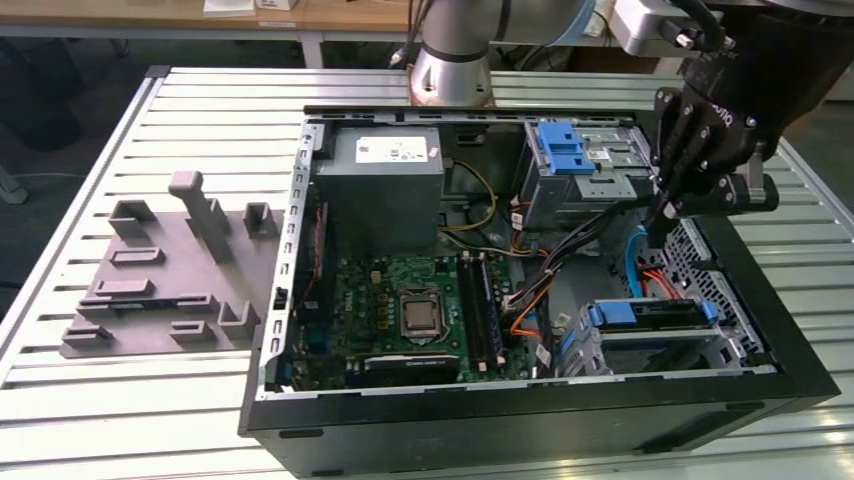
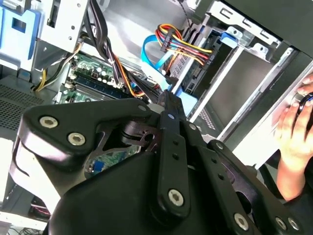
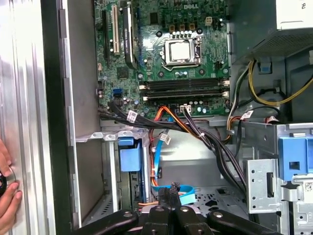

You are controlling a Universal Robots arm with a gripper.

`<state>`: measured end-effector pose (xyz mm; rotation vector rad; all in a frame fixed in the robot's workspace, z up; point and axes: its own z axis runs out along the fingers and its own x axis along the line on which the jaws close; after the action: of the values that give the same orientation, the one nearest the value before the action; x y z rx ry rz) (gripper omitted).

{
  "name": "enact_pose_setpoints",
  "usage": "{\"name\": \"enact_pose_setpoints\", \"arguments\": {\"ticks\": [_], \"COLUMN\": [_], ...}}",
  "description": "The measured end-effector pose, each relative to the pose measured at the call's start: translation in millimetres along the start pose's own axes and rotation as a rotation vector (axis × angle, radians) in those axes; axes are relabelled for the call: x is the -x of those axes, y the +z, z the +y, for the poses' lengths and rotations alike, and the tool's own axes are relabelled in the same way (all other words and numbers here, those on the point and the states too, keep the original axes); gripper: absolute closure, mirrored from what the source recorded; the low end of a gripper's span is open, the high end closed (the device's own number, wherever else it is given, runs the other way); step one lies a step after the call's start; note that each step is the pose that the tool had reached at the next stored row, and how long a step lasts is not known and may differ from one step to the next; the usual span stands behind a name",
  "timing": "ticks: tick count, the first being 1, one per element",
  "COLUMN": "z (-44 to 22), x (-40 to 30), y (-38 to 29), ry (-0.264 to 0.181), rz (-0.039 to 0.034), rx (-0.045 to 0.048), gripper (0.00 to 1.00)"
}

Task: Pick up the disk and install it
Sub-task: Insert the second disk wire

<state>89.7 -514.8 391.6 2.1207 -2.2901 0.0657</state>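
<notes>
Pincer (image 1: 663,222) clenched on nothing, poised inside the case (image 1: 534,430) by its edge on the exterior view's right. Just beside it, the disk (image 1: 647,315), seemingly seated in its bay at the near corner. Best kept plumb, clear of the blue cable (image 3: 154,166). White sticker (image 1: 396,150) on the power supply (image 1: 380,200), print not legible.

The disk (image 1: 650,315) is sitting in its slot inside the computer case, near the front corner on the exterior view's right, standing on edge, with its blue frame showing at the ends
</notes>
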Motion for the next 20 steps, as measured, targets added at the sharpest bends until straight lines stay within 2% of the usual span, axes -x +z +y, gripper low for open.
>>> {"name": "enact_pose_setpoints", "arguments": {"ticks": [3, 4, 9, 10, 12, 14, 20], "z": [0.0, 0.0, 0.0, 0.0, -0.2, -0.2, -0.8], "x": [2.6, 3.3, 6.6, 7.1, 7.8, 8.0, 8.3], "y": [2.5, 3.3, 5.6, 6.0, 7.3, 8.7, 13.3], "ry": [0.000, 0.000, 0.000, 0.000, 0.000, 0.000, -0.001], "rz": [0.0000, 0.0000, 0.0018, 0.0021, 0.0038, 0.0093, 0.0370], "rx": [0.0000, 0.0000, -0.0001, -0.0002, -0.0003, -0.0008, -0.0030], "gripper": [0.89, 0.83, 0.81, 0.75, 0.75, 0.75, 0.75]}}
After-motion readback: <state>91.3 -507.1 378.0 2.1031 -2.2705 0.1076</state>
